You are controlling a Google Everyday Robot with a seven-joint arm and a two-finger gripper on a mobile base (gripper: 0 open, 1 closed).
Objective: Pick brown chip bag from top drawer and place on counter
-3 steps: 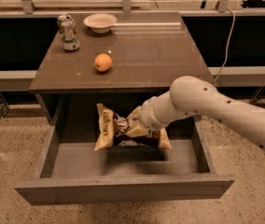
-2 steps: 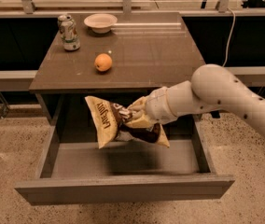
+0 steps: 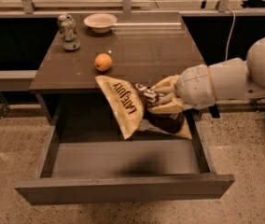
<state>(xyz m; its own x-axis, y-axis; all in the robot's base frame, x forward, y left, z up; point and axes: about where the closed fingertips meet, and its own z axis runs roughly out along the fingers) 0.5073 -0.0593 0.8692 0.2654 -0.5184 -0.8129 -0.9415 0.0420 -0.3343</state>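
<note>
high front view down onto drawer [image 3: 123,190], jaws mid-right

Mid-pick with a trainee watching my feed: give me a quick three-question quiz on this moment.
1. True or false: the brown chip bag lies flat on the floor of the top drawer.
2. Which thing on the counter sits nearest the bag? A) orange B) can C) white bowl
3. Fill in: the gripper, above the open drawer at the counter's front edge, grips the ____.
Key: 1 false, it is held in the air; 2 A; 3 brown chip bag.
</note>
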